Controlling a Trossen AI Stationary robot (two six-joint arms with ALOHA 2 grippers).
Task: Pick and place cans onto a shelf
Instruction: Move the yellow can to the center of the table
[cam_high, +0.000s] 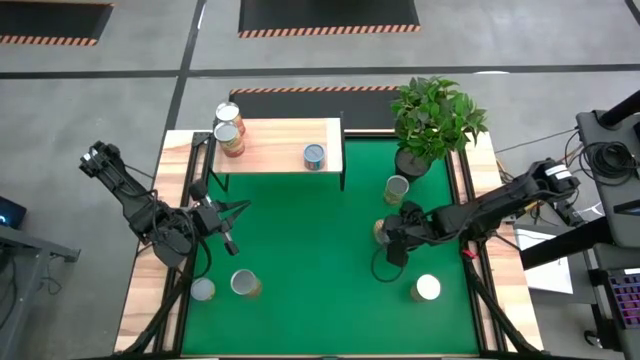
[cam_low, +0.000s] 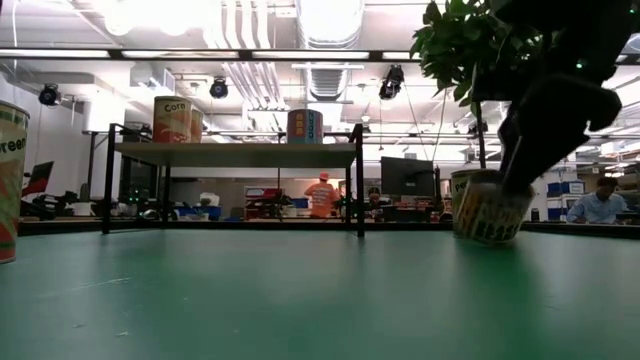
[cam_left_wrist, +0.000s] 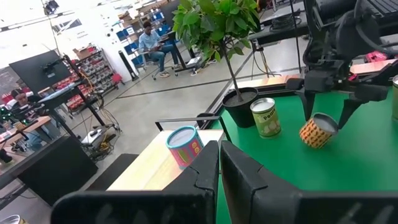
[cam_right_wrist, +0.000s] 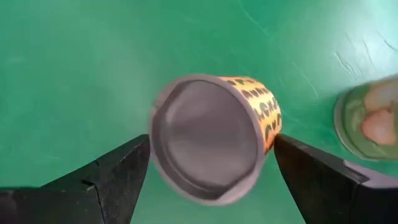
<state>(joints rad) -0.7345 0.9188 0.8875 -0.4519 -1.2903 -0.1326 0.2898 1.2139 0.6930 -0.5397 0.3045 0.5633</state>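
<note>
Looking straight down, the right gripper (cam_high: 385, 236) hangs over an orange-labelled can (cam_high: 381, 231) on the green mat (cam_high: 300, 260), near the potted plant (cam_high: 432, 120); three cans already stand on the wooden shelf (cam_high: 275, 160) at the mat's far edge, and others wait on the mat, among them a white-topped can (cam_high: 427, 289). The left gripper (cam_high: 232, 226) waits at the mat's left side. At table height, the orange can (cam_low: 488, 212) sits tilted under the dark right arm, with a busy workshop and a person in an orange shirt (cam_low: 321, 196) beyond the shelf. From the left wrist, that arm's own fingers (cam_left_wrist: 202, 171) are pressed together and empty, and the blue can (cam_left_wrist: 185, 146) stands on the shelf plank. From the right wrist, both fingers (cam_right_wrist: 118, 168) stand wide apart on either side of the orange can (cam_right_wrist: 214, 137), which leans with its silvery top toward the camera; they grip it. The step in hand looks like the grasp: next the fingers must lift the tilted can and carry it toward the shelf.
</note>
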